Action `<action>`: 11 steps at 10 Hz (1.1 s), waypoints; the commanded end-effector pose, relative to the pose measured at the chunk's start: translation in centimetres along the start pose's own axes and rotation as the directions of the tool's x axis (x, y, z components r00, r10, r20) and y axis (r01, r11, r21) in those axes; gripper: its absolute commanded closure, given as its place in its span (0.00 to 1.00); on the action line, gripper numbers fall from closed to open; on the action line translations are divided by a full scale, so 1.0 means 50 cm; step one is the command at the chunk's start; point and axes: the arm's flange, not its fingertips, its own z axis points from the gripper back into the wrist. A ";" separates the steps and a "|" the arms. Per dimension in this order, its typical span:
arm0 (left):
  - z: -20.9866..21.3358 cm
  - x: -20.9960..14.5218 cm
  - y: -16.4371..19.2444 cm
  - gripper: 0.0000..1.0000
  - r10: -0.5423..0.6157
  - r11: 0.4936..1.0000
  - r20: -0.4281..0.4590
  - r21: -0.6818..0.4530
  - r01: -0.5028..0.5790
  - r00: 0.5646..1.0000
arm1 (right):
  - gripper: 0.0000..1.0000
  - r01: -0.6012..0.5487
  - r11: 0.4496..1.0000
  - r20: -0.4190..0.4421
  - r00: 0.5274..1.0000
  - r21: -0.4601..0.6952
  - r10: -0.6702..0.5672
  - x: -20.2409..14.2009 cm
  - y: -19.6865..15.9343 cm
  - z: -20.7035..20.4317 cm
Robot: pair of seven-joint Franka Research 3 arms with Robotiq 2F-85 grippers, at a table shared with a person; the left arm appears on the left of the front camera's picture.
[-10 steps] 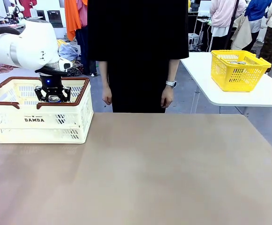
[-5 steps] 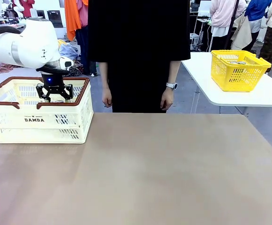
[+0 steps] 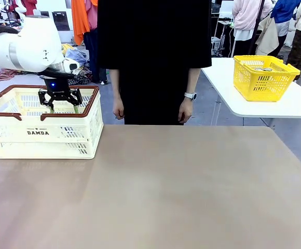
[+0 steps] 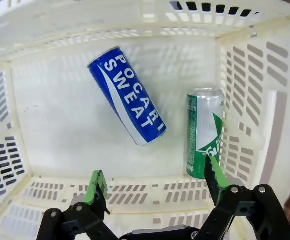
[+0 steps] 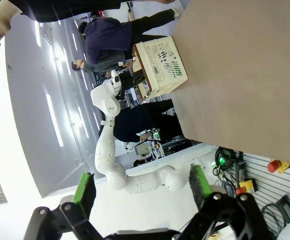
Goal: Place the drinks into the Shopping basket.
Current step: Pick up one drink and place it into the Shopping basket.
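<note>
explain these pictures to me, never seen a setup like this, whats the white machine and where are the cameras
It is a robot with two white arms at a table, each arm ending in a two-finger claw. The wide picture looks across the table at a person standing opposite. The other two pictures come from cameras on the robot's wrists. The left claw hangs open over the cream shopping basket. Its camera looks down inside, where a blue can and a green can sit on the basket floor. The right claw is open too. Neither holds anything.
</note>
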 end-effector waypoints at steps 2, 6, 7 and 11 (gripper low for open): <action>0.029 -0.014 0.019 0.00 -0.080 0.994 0.009 -0.074 0.080 0.997 | 0.00 0.007 1.000 -0.004 1.000 0.015 -0.007 -0.002 0.011 0.003; 0.220 -0.102 0.161 0.00 -0.265 0.854 0.046 -0.453 0.256 0.963 | 0.00 0.007 1.000 -0.004 1.000 0.015 -0.007 -0.002 0.011 0.003; 0.275 -0.134 0.244 0.00 -0.184 0.766 0.009 -0.626 0.149 0.983 | 0.00 0.007 1.000 -0.004 1.000 0.015 -0.007 -0.002 0.011 0.003; 0.260 -0.211 0.629 0.00 -0.035 0.429 -0.155 -0.894 -0.125 0.987 | 0.00 0.007 1.000 -0.004 1.000 0.015 -0.007 -0.002 0.011 0.003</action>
